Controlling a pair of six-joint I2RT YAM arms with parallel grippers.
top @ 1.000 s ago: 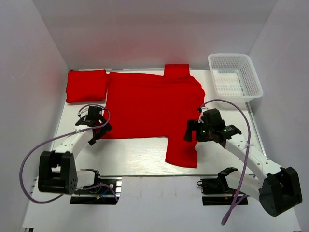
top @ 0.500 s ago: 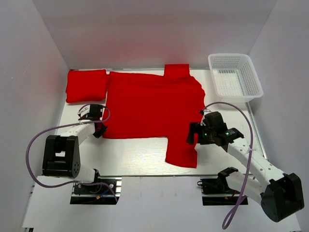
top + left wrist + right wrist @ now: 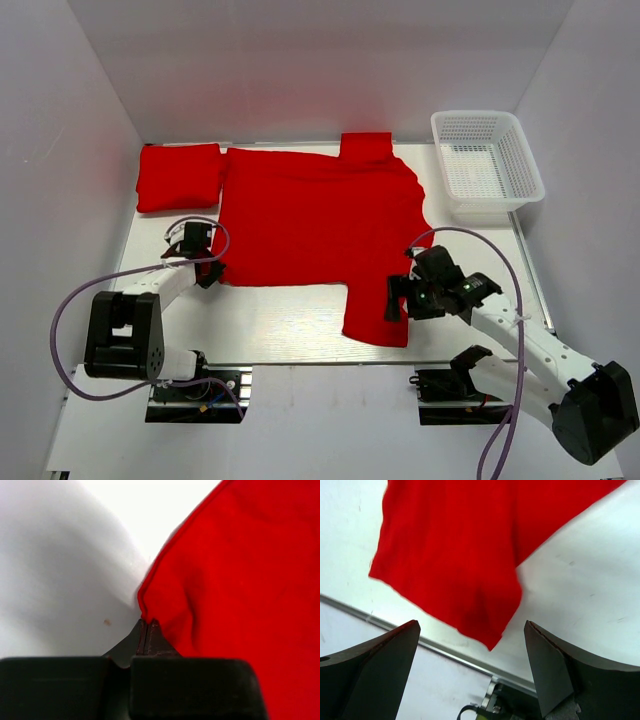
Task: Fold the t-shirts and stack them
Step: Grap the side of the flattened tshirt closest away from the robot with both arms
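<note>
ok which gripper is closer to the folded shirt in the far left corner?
Left. The left gripper is in front of the folded shirt, pinching a corner of the spread shirt. The right gripper is far across, over the near sleeve.

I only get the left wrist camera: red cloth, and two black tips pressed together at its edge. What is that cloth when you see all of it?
Observer: From above it is a red t-shirt spread flat on the table. The left gripper pinches its near left corner.
Operator: What is the other arm doing?
Observer: The right gripper is wide open above the part of that shirt nearest the arms, with a corner of the cloth showing between its fingers.
Operator: Is that the only shirt?
Observer: No. A folded red t-shirt lies at the far left of the table, right beside the spread one.
</note>
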